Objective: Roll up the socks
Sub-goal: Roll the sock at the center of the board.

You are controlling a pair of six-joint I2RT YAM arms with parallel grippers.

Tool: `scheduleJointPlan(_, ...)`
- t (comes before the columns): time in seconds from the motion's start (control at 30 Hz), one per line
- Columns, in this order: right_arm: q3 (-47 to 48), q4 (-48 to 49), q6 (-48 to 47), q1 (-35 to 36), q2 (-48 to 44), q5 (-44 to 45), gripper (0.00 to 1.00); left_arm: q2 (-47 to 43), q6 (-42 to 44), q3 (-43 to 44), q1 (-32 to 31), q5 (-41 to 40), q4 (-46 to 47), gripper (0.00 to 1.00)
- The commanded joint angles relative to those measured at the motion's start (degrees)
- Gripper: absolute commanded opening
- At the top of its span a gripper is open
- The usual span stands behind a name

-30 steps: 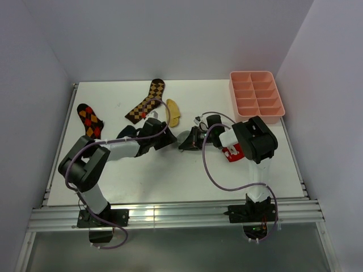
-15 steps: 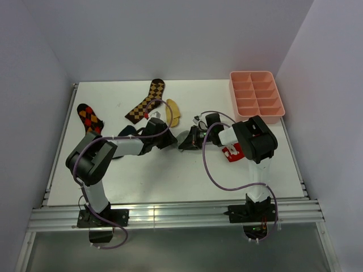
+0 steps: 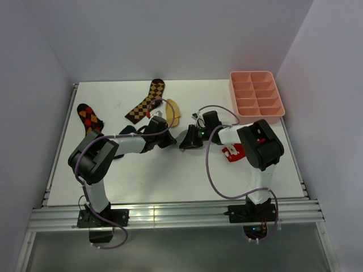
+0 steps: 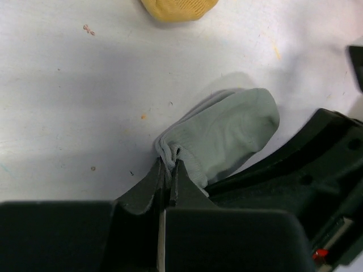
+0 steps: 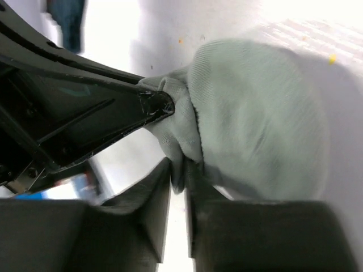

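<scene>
White table [image 3: 170,175], plain white walls on three sides. Grey sock [image 4: 232,136] is found mid-table, lying flat between the two grippers, which are brought in toward each other. Left gripper [image 4: 169,164]: fingers pressed together, bunched edge of the grey sock pinched at the tips. Right gripper [image 5: 180,170]: fingers nearly together, a fold of the same sock caught in the narrow gap between them, right beside the left gripper's tips. The rest of the sock is spread on the table away from the pinch. Yellow sock [image 3: 173,112] is seen just behind the grippers, untouched and apart from the grey one. Navy sock [image 5: 68,22] is seen blurred, beyond the left arm. Brown checkered sock [image 3: 146,102] and red-orange checkered sock [image 3: 89,118] are laid at the far left. Red sock [image 3: 232,152] is partly hidden under the right arm. Pink compartment tray [image 3: 256,96] is placed at the far right corner.
</scene>
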Motion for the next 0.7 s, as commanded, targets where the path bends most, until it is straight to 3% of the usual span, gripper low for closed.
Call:
scheduleJointPlan(0.0,-0.8,-7.4,-9.7,3.0,-8.0,13.8,0.28,-0.5,2.8,2.1,-0.6,-0.1,-5.7,0.0)
scheduleJointPlan(0.1,-1.4,-9.1,-13.9,5.8,-12.5,21.8,0.41,-0.7,4.1,3.3,-0.7,-0.1,-8.1,0.0)
scheduleJointPlan(0.3,-2.6,-7.4,-21.2,11.4,-16.5,33.5,0.43,-0.2,5.4,5.1,-0.9,-0.1,-11.4,0.0)
scheduleJointPlan(0.67,-5.3,-0.4,-28.7,17.5,-15.9,40.9,0.44,0.5,5.9,7.3,-1.1,-0.1,-13.8,0.0)
